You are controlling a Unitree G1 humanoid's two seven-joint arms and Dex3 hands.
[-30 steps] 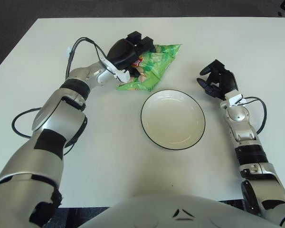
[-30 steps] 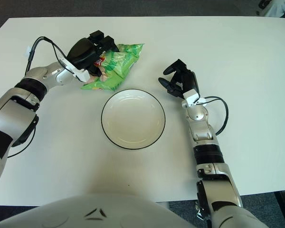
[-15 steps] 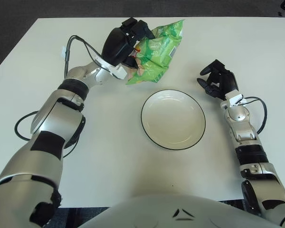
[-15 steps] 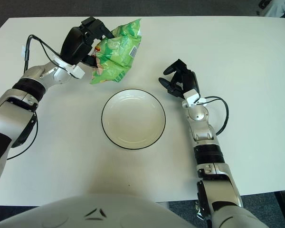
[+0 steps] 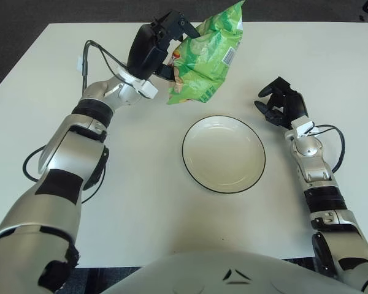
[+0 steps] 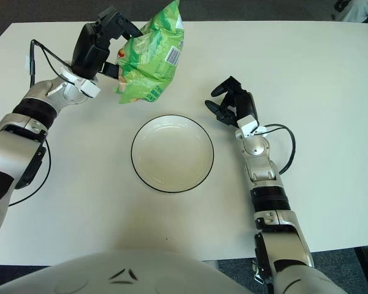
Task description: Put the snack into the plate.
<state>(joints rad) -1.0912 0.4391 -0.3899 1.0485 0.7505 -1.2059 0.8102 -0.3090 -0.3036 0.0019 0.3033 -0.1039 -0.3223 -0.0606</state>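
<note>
The green snack bag (image 5: 207, 56) hangs in the air, clear of the white tabletop (image 5: 141, 196), behind the plate (image 5: 223, 154) and a little to its left. Its long axis runs steeply, nearly upright, with the top corner leaning away toward the far edge and the lower end pointing down at the tabletop just short of the plate's far-left rim. The left hand (image 5: 154, 50) grips it at its left side, fingers (image 5: 183, 26) closed onto the upper part of the pack, so the bag dangles to the right of the hand, on the side facing the plate. The plate lies flat, nothing in it, toward the robot and rightward from the bag's lower end; by my reading the bag needs carrying in that direction before it is let go. The left hand is plainly the nearer one and already has the load. The right hand (image 5: 281, 104) shows just right of the plate, fingers loosely curled and holding nothing.
</note>
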